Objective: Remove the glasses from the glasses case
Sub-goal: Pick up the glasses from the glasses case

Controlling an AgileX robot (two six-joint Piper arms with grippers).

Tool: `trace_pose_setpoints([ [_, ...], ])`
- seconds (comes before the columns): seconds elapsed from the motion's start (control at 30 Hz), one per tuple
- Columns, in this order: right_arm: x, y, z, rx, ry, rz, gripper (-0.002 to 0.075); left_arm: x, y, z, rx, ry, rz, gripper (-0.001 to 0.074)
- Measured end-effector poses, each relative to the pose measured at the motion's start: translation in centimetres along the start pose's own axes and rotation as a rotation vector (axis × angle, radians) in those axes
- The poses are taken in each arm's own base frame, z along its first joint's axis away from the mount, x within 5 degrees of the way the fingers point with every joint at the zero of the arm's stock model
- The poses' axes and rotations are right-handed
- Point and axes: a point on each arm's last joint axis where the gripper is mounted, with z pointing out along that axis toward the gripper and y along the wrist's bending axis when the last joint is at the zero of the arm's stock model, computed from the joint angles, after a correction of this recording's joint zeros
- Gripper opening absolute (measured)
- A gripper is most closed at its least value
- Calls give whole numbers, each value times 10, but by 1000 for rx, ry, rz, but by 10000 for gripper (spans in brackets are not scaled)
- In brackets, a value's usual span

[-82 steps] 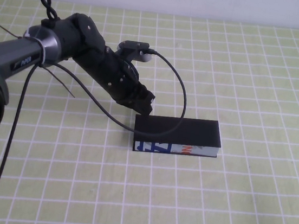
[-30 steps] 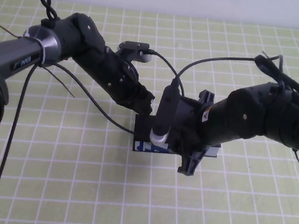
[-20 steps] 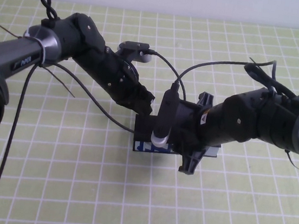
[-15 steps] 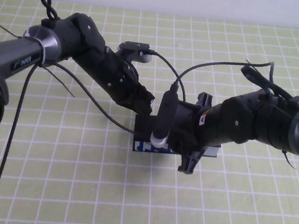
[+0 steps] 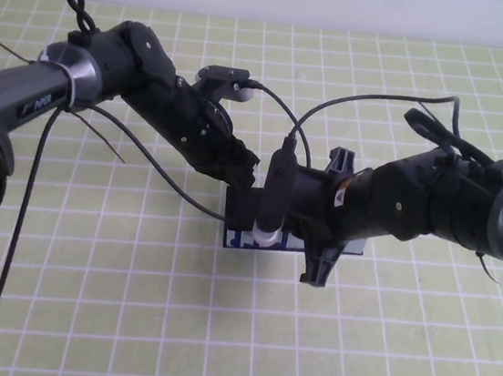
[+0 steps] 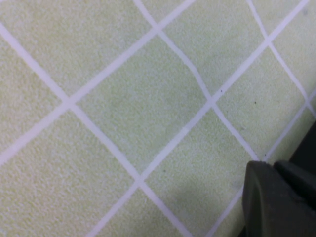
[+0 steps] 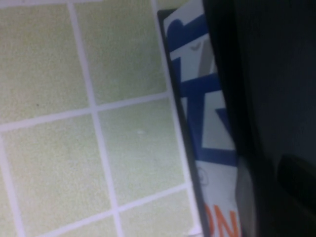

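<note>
High view puts both arms around the glasses case (image 5: 241,212), a rectangular matte black box with a white front side printed in blue and orange, lying closed on the green cloth with its white grid (image 5: 127,301). The right gripper (image 5: 329,218) lies across the middle of the case, its black parts reaching past the printed front side toward the camera and past the back edge, with the jaws only slightly open and closing. The left gripper (image 5: 243,170) is at the case's far left corner, touching or almost touching the lid; its fingers are closed, with nothing between them. The black plastic-framed glasses are nowhere in sight and are presumably inside the closed case.

Several things could go wrong. If the right gripper clamps on the lid and base together, the flap will be pinned shut. A matte box that light would likely slide on the cloth if the left gripper pushes at the corner without holding it down. The two arms are also close together over the case, and their black cables (image 5: 279,113) loop just above it, so a snag or a knock between them is possible.

Right wrist view shows what the high view hides: the blue and orange print up close and the dark lid edge running along the top of the white side, fully seated. Left wrist view shows mostly cloth, with only the dark fingertips and a bit of the black case at its lower right.
</note>
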Motion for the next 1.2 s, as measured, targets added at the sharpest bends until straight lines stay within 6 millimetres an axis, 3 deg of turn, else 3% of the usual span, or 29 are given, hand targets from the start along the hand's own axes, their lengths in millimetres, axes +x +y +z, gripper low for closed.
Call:
trace_pose_setpoints([
  [0.4,-9,-9,-19,42,-38,-2,6,-2,-2,-4,-2,-9,12,-4],
  [0.5,-9,-10,-19,45,-40,-1,2,-8,-9,-24,-22,-46,38,-4],
  [0.67,-10,-10,-19,47,-42,-1,1,-12,-28,-85,-48,-162,91,-4],
  [0.8,-10,-10,-19,47,-42,3,1,13,-47,-114,-9,-270,167,-4],
  [0.9,-10,-10,-19,47,-42,3,1,42,-57,-120,60,-351,290,-4],
  [1.07,-10,-10,-19,47,-42,3,1,94,-60,-96,187,-396,457,-4],
  [1.2,-10,-10,-19,47,-42,3,1,112,-56,-78,233,-384,496,-4],
])
